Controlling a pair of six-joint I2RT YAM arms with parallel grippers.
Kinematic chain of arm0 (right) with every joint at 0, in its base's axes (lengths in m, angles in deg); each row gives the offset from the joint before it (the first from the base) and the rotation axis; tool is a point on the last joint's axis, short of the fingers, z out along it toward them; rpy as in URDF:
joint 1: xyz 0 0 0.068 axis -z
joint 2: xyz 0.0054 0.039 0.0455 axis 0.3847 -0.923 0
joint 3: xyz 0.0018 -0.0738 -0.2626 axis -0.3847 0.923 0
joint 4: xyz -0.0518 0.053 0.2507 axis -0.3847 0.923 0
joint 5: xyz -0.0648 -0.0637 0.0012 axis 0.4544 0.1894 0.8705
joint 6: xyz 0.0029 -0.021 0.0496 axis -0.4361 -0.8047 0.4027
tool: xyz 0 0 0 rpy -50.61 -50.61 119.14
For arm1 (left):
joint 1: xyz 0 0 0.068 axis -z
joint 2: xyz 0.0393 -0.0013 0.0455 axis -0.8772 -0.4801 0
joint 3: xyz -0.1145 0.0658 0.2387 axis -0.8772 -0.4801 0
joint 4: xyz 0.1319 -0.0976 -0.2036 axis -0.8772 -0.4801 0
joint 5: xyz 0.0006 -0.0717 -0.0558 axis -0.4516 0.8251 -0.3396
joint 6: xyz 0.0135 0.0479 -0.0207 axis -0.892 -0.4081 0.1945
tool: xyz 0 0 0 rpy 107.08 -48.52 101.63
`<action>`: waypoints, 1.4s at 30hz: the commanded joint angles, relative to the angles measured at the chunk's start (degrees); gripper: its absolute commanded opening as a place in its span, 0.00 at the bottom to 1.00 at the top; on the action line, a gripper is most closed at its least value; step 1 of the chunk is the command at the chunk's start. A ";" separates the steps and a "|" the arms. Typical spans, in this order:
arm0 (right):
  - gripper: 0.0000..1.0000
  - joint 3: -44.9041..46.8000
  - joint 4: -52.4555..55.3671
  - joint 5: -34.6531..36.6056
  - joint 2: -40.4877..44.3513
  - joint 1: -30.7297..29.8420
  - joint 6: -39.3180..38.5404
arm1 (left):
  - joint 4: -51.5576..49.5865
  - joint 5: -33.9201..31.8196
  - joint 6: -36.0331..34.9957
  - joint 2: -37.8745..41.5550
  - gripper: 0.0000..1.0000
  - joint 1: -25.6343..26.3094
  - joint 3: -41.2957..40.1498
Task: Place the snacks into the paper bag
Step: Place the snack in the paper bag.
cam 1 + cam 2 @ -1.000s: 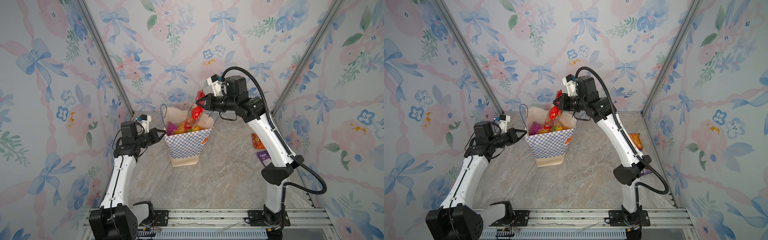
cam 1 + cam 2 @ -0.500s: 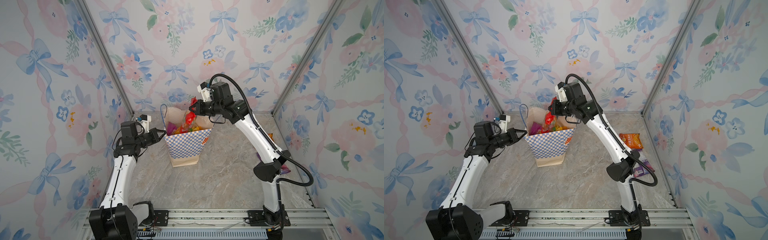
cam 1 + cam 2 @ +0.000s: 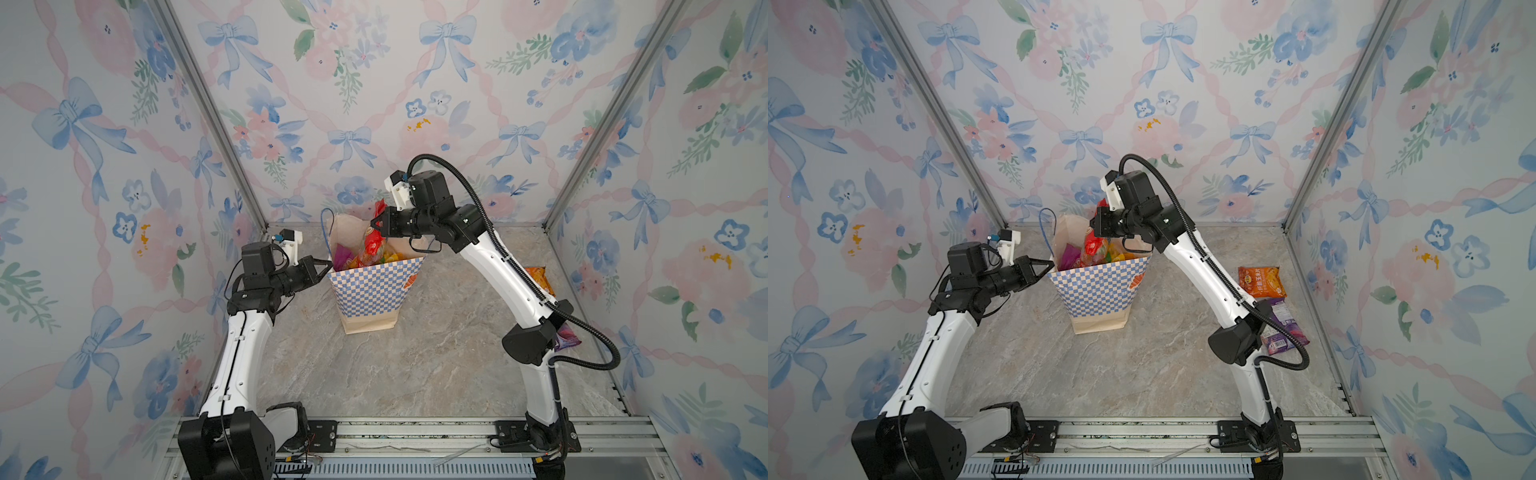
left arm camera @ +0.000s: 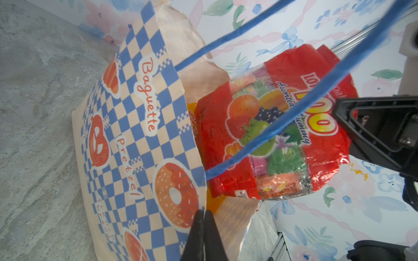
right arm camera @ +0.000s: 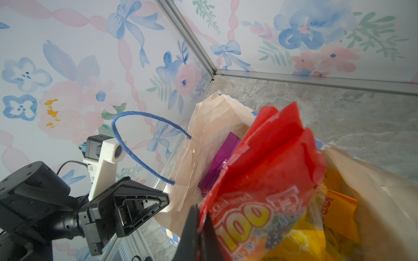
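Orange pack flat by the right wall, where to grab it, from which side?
Probably from above, pinching the orange pack at the edge facing the paper bag: it lies flat, label up, and the purple packet crowds its near edge.

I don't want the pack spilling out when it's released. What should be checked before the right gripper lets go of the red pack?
1. right gripper shut on the red pack: ok.
2. Pack's lower end inside the mouth of the paper bag: ok.
3. left gripper pinching the bag's rim, holding it open: ok.
4. Bag standing upright: ok.
5. Room beneath it among the other packs inside: cannot tell.
6. All snacks bagged: not ok; the orange packet and purple packet lie on the table.
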 commanded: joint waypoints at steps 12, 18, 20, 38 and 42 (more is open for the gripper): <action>0.16 -3.63 -3.09 0.29 -3.20 -1.33 -0.45 | 0.50 1.96 -0.93 2.02 0.00 -0.23 0.68; 0.32 -3.72 -2.78 -0.02 -3.25 -1.33 -0.01 | 0.49 1.96 -1.02 2.07 0.00 -0.23 0.73; 0.42 -3.81 -2.60 0.01 -3.21 -1.32 0.25 | 0.49 1.99 -0.98 1.97 0.00 -0.23 0.58; 0.90 0.51 11.46 8.56 13.92 6.91 -5.39 | 0.49 2.39 -1.21 1.01 0.00 -0.23 1.18; 0.95 10.41 15.15 12.16 23.33 14.75 -4.86 | 0.49 2.40 -1.24 1.37 0.00 -0.23 1.28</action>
